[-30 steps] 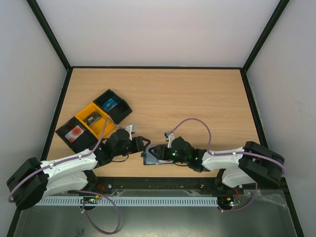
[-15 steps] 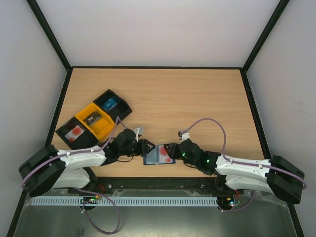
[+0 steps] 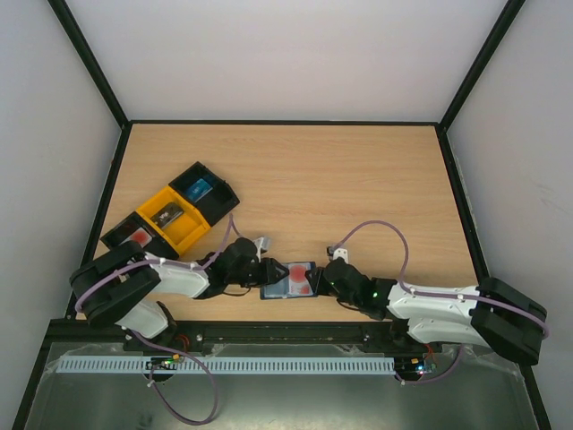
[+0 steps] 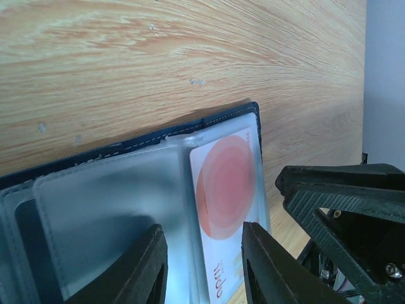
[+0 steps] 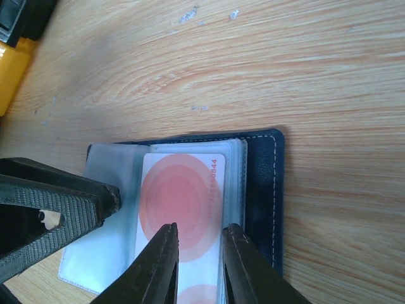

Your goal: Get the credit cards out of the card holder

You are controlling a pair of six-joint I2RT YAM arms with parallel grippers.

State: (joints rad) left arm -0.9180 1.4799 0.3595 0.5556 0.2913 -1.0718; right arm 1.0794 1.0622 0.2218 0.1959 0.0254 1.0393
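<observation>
Tabletop, left gripper low at card holder

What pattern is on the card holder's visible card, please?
Pinkish-red concentric circles on the white card; right wrist view.

- Left arm: stretched low from its base at the near-left corner, reaching right toward the middle of the near edge.
- Left gripper: points right. Its fingers stand apart with a clear gap.
- Right arm: laid low from its base at the near-right corner, reaching left.
- Right gripper: points left. Its fingers are parted only narrowly, closer together than the left pair.
- Relation: the two grippers face each other tip to tip, near but apart. Each shows at the edge of the other's wrist view.
</observation>
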